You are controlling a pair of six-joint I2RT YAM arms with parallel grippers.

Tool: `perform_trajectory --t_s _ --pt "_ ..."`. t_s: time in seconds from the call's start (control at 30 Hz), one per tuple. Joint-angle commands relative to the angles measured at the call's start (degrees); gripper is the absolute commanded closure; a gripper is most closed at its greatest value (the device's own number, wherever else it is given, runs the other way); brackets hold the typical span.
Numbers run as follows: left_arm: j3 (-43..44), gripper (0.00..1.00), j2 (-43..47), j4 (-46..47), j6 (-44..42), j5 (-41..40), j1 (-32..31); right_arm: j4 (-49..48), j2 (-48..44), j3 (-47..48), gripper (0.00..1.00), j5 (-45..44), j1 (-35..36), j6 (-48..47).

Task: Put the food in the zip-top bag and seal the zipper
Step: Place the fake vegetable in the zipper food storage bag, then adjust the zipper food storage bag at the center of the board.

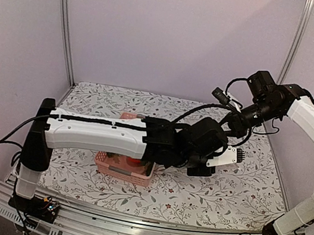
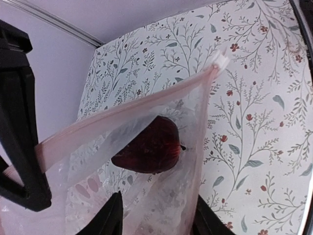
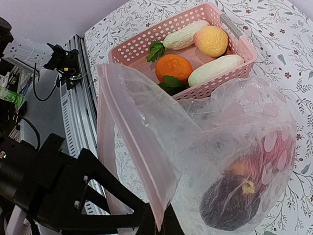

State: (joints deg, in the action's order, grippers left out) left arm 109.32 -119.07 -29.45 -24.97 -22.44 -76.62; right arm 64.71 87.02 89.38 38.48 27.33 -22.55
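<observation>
Right end effector [image 3: 159, 223] pinches zip-top bag [image 3: 220, 142] rim.

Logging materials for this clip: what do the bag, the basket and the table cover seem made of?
Zip-top bag: thin clear soft plastic, glossy, crinkled. Basket: pink rigid-looking plastic, perforated walls. Table cover: floral print, likely cloth or vinyl; unclear which.

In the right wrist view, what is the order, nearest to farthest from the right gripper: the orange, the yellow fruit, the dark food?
1. Dark food, in the bag that the right gripper pinches, just beside it.
2. Orange, in the basket behind the bag, near its middle.
3. Yellow fruit, at the basket's far right corner.
</observation>
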Motion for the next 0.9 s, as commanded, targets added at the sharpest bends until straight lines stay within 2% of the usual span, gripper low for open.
perform_trajectory --t_s 0.0,0.17,0.27,0.33,0.4,0.43,0.53,0.6,0.7,0.77,0.8,0.87 --pt "9.1 0.61 -6.2 -9.7 -4.1 -7.5 -0.5 1.1 -1.5 -0.4 1.00 1.1 0.4 -0.8" --pt "11.9 0.77 -6.5 -8.4 -7.0 -3.5 -0.4 1.1 -1.1 0.9 1.00 1.9 0.3 -1.1" --pt "14.4 1.00 -6.9 -8.1 -8.3 -2.9 -0.5 2.4 -0.3 4.6 1.00 -0.2 0.3 -1.4" --pt "17.8 1.00 -6.7 -7.3 -8.7 -3.2 -1.1 3.2 1.0 9.4 1.00 -3.6 0.0 -2.0" --pt "18.8 1.00 -4.3 -2.6 -9.0 -4.6 -2.5 2.0 1.0 13.4 1.00 -6.1 -1.7 -2.7" --pt "16.0 1.00 -1.8 2.8 -8.5 -4.7 -2.5 1.4 0.8 15.5 1.00 -6.5 -3.0 -2.6" --pt "-4.1 1.00 6.6 22.5 -3.3 2.9 1.9 -1.5 1.4 17.2 1.00 -6.5 -5.7 -2.2" --pt "-9.9 1.00 7.2 26.7 0.9 6.0 3.8 -1.2 3.0 19.5 1.00 -6.0 -5.9 -1.3" --pt "-8.4 1.00 7.2 27.8 -2.0 2.3 -0.5 -1.9 3.9 19.7 1.00 -6.7 -5.8 -0.7" --pt "-11.8 1.00 8.0 39.0 -6.6 0.4 -1.3 -2.8 3.2 19.1 1.00 -8.3 -5.8 -0.6" --pt "-11.3 1.00 6.7 40.2 -7.4 0.5 0.0 -3.2 3.4 19.3 1.00 -9.4 -5.8 -0.8" --pt "-3.7 1.00 1.5 33.0 -8.2 -0.4 3.0 -3.3 4.7 21.1 1.00 -12.1 -5.9 -0.4"
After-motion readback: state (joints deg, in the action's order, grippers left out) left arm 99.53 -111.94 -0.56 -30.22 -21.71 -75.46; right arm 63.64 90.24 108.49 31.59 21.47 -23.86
